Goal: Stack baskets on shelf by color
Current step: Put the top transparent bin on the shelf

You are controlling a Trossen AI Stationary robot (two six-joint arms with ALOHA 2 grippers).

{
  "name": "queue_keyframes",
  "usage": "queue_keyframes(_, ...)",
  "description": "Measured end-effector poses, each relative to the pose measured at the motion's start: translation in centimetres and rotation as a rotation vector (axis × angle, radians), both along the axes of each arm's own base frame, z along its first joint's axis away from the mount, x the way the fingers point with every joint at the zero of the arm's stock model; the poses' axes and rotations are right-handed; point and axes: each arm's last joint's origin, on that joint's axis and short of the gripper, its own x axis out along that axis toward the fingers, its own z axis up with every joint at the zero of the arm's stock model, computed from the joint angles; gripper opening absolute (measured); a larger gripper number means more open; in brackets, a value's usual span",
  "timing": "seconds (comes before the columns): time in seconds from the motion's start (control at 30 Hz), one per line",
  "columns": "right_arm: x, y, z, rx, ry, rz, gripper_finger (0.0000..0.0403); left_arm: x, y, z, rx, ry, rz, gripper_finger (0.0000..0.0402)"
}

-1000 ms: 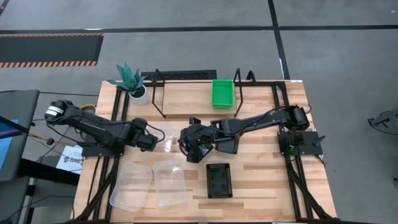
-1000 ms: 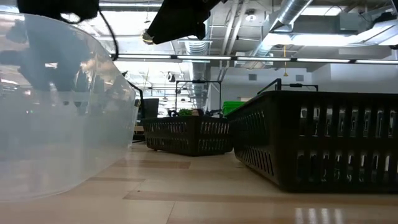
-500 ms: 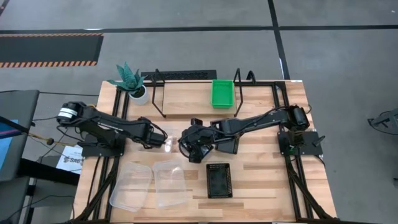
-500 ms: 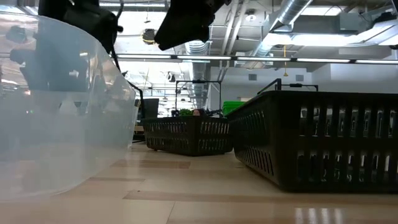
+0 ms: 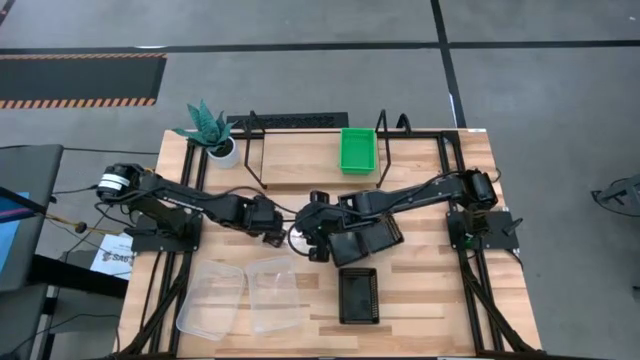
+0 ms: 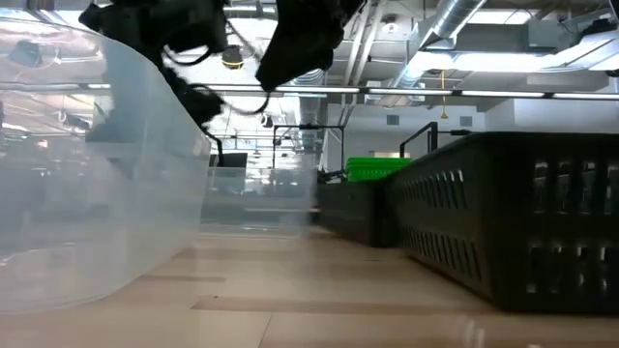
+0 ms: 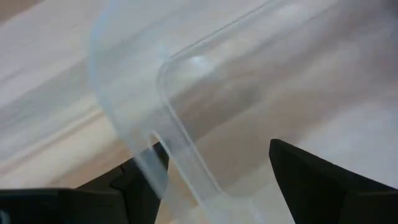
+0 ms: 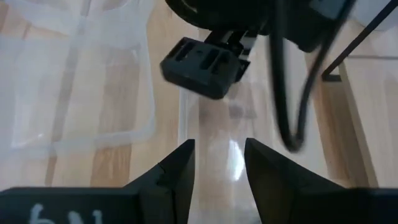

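A clear basket (image 5: 287, 233) sits at the table's middle between my two grippers. My left gripper (image 5: 272, 224) is open, its fingers standing on either side of the basket's rim corner (image 7: 180, 155). My right gripper (image 5: 312, 238) comes part open to the same basket from the other side. Two more clear baskets (image 5: 243, 296) lie bottom-down near the near edge. Two black baskets lie beside the right arm, another (image 5: 359, 296) nearer the near edge. A green basket (image 5: 357, 150) rests on the shelf (image 5: 300, 158). My right gripper has the clear basket's wall (image 8: 188, 121) between its two fingers, coming at it from the table's right side. How far back the wall reaches does not show. My left gripper's fingers (image 7: 140, 183) straddle the rim; whether they touch it cannot be told.
A potted teal plant (image 5: 208, 130) stands at the far left corner beside the shelf. The shelf's black wire legs (image 5: 385, 135) rise near the green basket. Black frame rails run along both table sides. Bare wood lies near the table's right near corner.
My left gripper has moved toward the table's right, up to the clear basket at the middle. A black basket beside the right arm has turned and slid toward the near edge and right. The black basket nearest the near edge has slid slightly toward the near edge.
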Motion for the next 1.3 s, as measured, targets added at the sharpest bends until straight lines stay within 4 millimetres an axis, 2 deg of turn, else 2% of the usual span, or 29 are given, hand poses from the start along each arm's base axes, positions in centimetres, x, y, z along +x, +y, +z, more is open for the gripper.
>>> queue_keyframes(0.17,-0.5,0.0,-0.4,0.023,0.067,0.031,0.0161,1.8,0.4,0.7,-0.024,-0.186,-0.009,0.0265)
queue_keyframes(0.3,-1.1,0.1,-0.9,0.008,0.151,0.047,0.0161,2.1,1.0,1.2,-0.072,-0.205,-0.012,0.0265)
queue_keyframes(0.47,-1.9,0.6,-1.3,0.029,0.242,0.047,0.0161,2.5,1.0,4.3,-0.107,-0.301,0.011,0.0265)
queue_keyframes(0.53,-2.1,1.1,-1.4,0.042,0.246,0.048,0.0161,2.1,1.0,5.7,-0.104,-0.290,0.006,0.0265)
queue_keyframes(0.67,-2.1,1.9,-1.3,0.048,0.240,0.058,0.0161,0.9,0.9,8.8,-0.067,-0.276,-0.003,0.0265)
queue_keyframes(0.77,-1.8,1.9,-1.3,0.111,0.205,-0.018,0.0161,-0.2,0.6,11.6,-0.056,-0.315,-0.014,0.0265)
queue_keyframes(0.87,-0.7,1.4,-0.9,0.239,0.092,-0.164,0.0161,-1.6,-0.1,14.4,-0.062,-0.373,-0.037,0.0265)
queue_keyframes(1.0,1.8,0.3,-0.5,0.399,-0.140,-0.314,0.0161,-4.3,-1.1,17.9,-0.077,-0.462,-0.049,0.0265)
queue_keyframes(1.13,3.5,-0.6,-1.4,0.467,-0.225,-0.376,0.0161,-7.1,-1.6,20.7,-0.092,-0.578,-0.010,0.0265)
queue_keyframes(1.2,3.1,-0.8,-2.1,0.449,-0.161,-0.420,0.0161,-8.3,-1.8,21.5,-0.082,-0.625,0.021,0.0265)
queue_keyframes(1.3,4.1,-1.0,-4.0,0.453,-0.162,-0.484,0.0161,-9.7,-2.0,22.2,-0.063,-0.684,0.036,0.0265)
